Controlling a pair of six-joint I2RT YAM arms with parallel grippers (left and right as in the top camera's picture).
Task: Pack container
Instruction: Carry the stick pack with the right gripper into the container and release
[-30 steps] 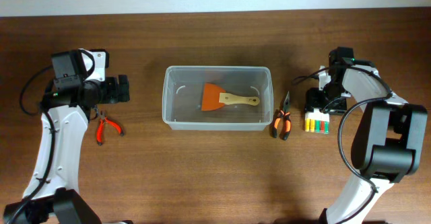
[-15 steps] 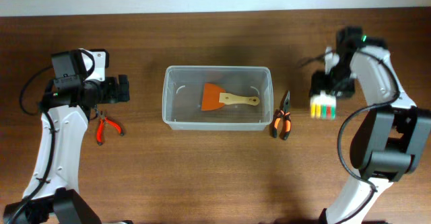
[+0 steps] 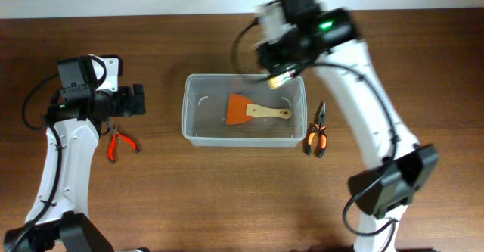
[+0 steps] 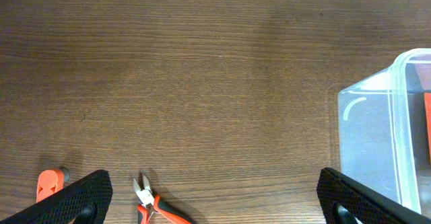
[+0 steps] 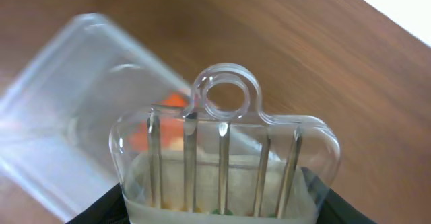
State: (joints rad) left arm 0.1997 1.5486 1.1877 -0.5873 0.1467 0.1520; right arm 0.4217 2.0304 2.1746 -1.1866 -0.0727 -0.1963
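The clear plastic container (image 3: 243, 120) sits near the middle of the wooden counter (image 3: 227, 199), long side running from 9 to 3 o'clock. Inside it lies a scraper (image 3: 253, 111), flat on the bottom, with its orange blade toward 9 o'clock and its pale wooden handle toward 3 o'clock.

The right tool (image 3: 276, 59) hangs above the container's rim at about 1 o'clock and is grasping a screwdriver pack (image 3: 281, 78). The overhead view blurs the pack. The right wrist view shows it plainly (image 5: 225, 163): a clear shell with a round hanging loop and five thin metal shafts side by side, clamped between the two fingers at its lower end. The container shows blurred behind it there (image 5: 60, 116), with a patch of orange inside.

Orange-handled pliers (image 3: 316, 135) lie on the counter just beside the container's wall at 3 o'clock, nose toward 12 o'clock.

The left tool (image 3: 136, 101) is at 9 o'clock, well apart from the container, released, with its fingers spread wide and nothing between them. Just below it lie orange-handled cutters (image 3: 119, 142). In the left wrist view their tip (image 4: 156, 207) lies on the counter between the spread fingers, and the container's corner (image 4: 377, 136) shows at 3 o'clock.
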